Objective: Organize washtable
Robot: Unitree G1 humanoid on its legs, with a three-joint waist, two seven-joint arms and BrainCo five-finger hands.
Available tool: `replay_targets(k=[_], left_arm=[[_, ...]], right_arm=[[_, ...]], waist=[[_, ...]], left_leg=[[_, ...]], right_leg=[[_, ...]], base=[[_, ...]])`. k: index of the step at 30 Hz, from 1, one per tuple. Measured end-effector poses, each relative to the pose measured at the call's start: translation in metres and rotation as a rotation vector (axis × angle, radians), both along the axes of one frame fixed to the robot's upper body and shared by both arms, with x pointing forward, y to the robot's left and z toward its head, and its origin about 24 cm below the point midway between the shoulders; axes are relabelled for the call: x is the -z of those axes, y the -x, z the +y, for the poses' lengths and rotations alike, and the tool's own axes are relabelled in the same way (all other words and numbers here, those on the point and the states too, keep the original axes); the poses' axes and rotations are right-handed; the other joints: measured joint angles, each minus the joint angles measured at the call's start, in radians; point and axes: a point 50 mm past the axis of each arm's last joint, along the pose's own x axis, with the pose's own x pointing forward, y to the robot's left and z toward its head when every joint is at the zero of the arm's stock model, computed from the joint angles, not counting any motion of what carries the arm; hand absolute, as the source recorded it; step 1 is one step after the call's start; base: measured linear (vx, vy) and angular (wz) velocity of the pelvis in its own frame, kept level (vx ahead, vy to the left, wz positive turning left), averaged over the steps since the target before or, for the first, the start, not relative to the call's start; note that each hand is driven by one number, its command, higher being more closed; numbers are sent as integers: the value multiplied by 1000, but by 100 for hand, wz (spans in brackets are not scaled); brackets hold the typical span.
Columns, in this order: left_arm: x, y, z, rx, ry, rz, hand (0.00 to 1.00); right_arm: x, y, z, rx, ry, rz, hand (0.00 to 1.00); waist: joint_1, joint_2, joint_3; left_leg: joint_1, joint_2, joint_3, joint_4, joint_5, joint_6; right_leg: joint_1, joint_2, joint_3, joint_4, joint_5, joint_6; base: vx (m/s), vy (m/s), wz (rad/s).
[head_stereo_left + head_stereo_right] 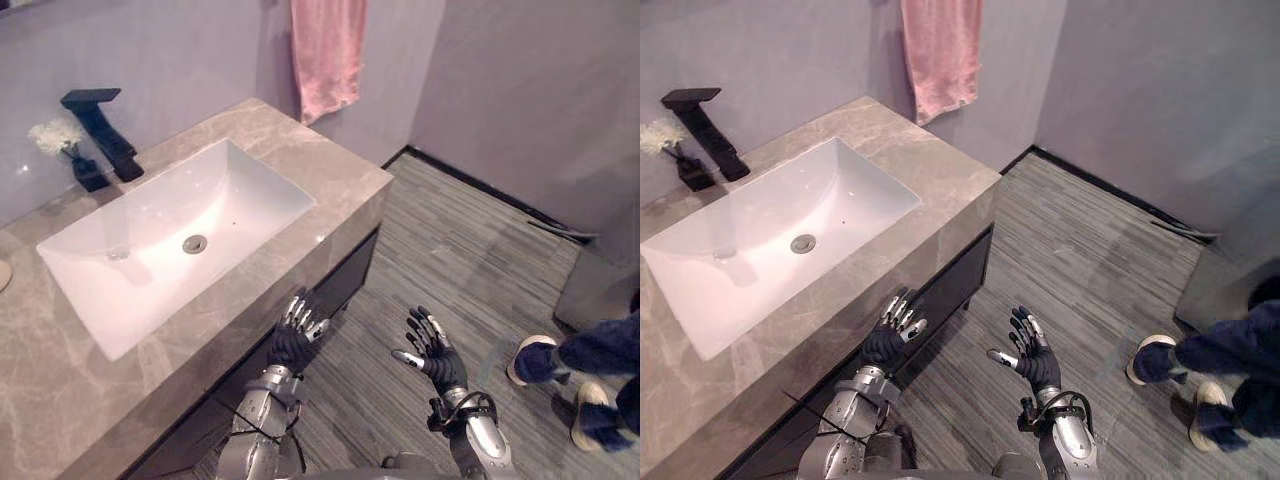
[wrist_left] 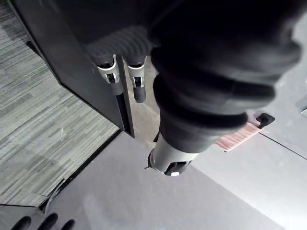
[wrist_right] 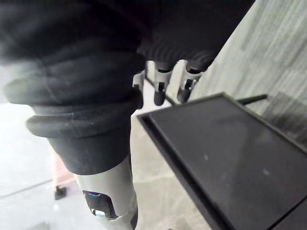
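Observation:
A grey marble washtable (image 1: 330,165) carries a white rectangular sink (image 1: 170,235) with a drain (image 1: 195,243). A black faucet (image 1: 100,130) stands at its back, beside a small dark vase of white flowers (image 1: 70,150). My left hand (image 1: 297,335) hovers open by the counter's front edge, above the dark cabinet (image 1: 345,280); its fingers (image 2: 136,79) point at the cabinet side. My right hand (image 1: 432,350) is open over the floor, holding nothing, with fingers (image 3: 160,86) straight.
A pink towel (image 1: 328,55) hangs on the wall behind the counter's far corner. A person's legs and shoes (image 1: 575,375) stand on the striped floor at the right. A grey bin or box (image 1: 600,285) sits beside them.

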Motion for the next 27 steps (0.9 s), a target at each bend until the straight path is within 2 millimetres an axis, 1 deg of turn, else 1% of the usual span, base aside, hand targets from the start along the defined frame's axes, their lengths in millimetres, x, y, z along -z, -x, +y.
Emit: replay_targets(k=[1, 2, 3, 4, 5, 6, 7, 8, 9, 10, 11, 12, 13, 14, 15, 16, 17, 19, 22, 24, 25, 27], left_arm=[[1, 0, 3, -22, -1, 5, 0], [2, 2, 8, -47, -2, 14, 0], [4, 4, 11, -60, -4, 20, 0], [5, 6, 12, -69, -3, 25, 0], [7, 9, 14, -83, 0, 39, 0], [9, 12, 14, -83, 1, 47, 0], [10, 13, 14, -82, 0, 49, 0], [9, 12, 14, -80, -12, 46, 0], [8, 10, 15, -87, -20, 38, 0], [7, 9, 17, -102, -24, 33, 0], [4, 6, 20, -114, -29, 18, 0], [2, 2, 21, -120, -30, 4, 0], [-3, -5, 23, -139, -33, -22, 0], [-7, -10, 21, -142, -27, -40, 0], [-12, -15, 21, -152, -22, -64, 0], [-15, -19, 22, -175, -13, -78, 0], [-16, -20, 22, -183, -7, -82, 0], [-17, -20, 23, -189, -10, -87, 0], [-14, -18, 23, -183, -27, -76, 0], [-14, -18, 18, -161, -43, -77, 0], [-14, -18, 16, -154, -43, -78, 0], [-15, -18, 9, -121, -49, -82, 0]], right_arm=[[1, -1, 0, -5, 1, 3, 0], [0, -2, 0, -7, 4, -1, 0], [0, -3, -1, -5, 3, -5, 0], [0, -3, -1, -5, 2, -6, 0], [-1, -3, -4, 1, -1, -7, 0], [-2, -1, -9, 18, -7, -10, 0], [-3, -1, -12, 26, -2, -14, 0], [-7, -3, -16, 39, 1, -34, 0], [-10, -6, -20, 50, 11, -50, 0], [-15, -14, -23, 52, 22, -80, 0], [-24, -22, -23, 54, 22, -133, 0], [-27, -26, -24, 64, 21, -154, 0], [-31, -28, -27, 97, 11, -174, 0], [-34, -29, -30, 119, 12, -190, 0], [-38, -30, -36, 153, 16, -206, 0], [-39, -28, -41, 184, 1, -207, 0], [-38, -27, -44, 198, -5, -205, 0], [-38, -24, -50, 231, -12, -203, 0], [-33, -18, -49, 249, -28, -179, 0], [-27, -6, -51, 283, -44, -147, 0], [-28, -3, -51, 288, -45, -147, 0], [-35, -1, -50, 298, -49, -179, 0]], waist=[[-1, 7, -1], [7, 20, -9], [9, 26, -16], [7, 24, -20], [-2, 22, -33], [-21, 20, -46], [-36, 18, -51], [-64, 14, -66], [-65, 12, -72], [-65, 13, -76], [-67, 14, -92], [-76, 9, -95], [-97, -11, -104], [-99, -3, -106], [-116, 7, -113], [-150, 11, -116], [-163, 10, -116], [-192, 8, -122], [-205, 9, -132], [-203, 20, -146], [-202, 25, -152], [-205, 38, -167]], left_leg=[[-10, -16, -46, 44, -38, -2], [-17, -23, -64, 87, -66, 24], [-16, -20, -44, 104, -93, 22], [-13, -16, -23, 108, -104, 21], [-5, -3, 35, 101, -123, 26], [16, -2, 104, 79, -127, 22], [26, -2, 134, 64, -127, 21], [45, 4, 209, 39, -114, 23], [69, 9, 264, 28, -101, 29], [93, 7, 270, 6, -87, 39], [120, 11, 321, -44, -87, 38], [142, 0, 365, -61, -89, 41], [170, -28, 448, -70, -102, 53], [179, -29, 484, -66, -130, 56], [193, -37, 522, -71, -165, 53], [204, -44, 568, -73, -185, 54], [211, -47, 594, -74, -189, 53], [238, -68, 685, -84, -205, 52], [253, -73, 756, -85, -217, 45], [277, -68, 824, -84, -225, 37], [283, -65, 842, -84, -226, 35], [294, -61, 882, -91, -226, 35]], right_leg=[[-21, 17, 48, 16, 2, 1], [-59, 49, 131, 34, 2, 0], [-89, 73, 202, 41, 11, 3], [-107, 88, 243, 40, 21, 8], [-139, 117, 328, 19, 43, 12], [-152, 139, 409, -36, 88, 25], [-150, 144, 441, -75, 119, 25], [-149, 155, 503, -166, 212, 35], [-153, 173, 525, -238, 306, 31], [-145, 198, 540, -311, 404, -3], [-154, 228, 551, -369, 475, -12], [-159, 240, 555, -368, 471, -13], [-173, 250, 578, -376, 465, -22], [-181, 269, 649, -385, 479, -8], [-193, 303, 741, -398, 486, 3], [-195, 318, 793, -419, 488, 8], [-198, 324, 806, -426, 487, 7], [-215, 349, 848, -435, 488, -1], [-226, 364, 864, -438, 488, -11], [-228, 391, 859, -433, 482, -93], [-229, 397, 855, -432, 475, -105], [-256, 403, 751, -403, 434, -159]], base=[[-132, 198, -186], [-139, 222, -193], [-89, 177, -194], [-85, 195, -210], [-53, 193, -230], [-41, 202, -229], [-13, 228, -220], [25, 216, -223], [39, 196, -303], [23, 137, -371], [0, 62, -342], [-17, 49, -337], [-15, 18, -272], [-28, 35, -315], [-21, 35, -273], [-12, 45, -215], [-2, 49, -176], [-6, 42, -173], [3, 43, -99], [22, 52, -90], [35, 52, -84], [34, 46, -64]])
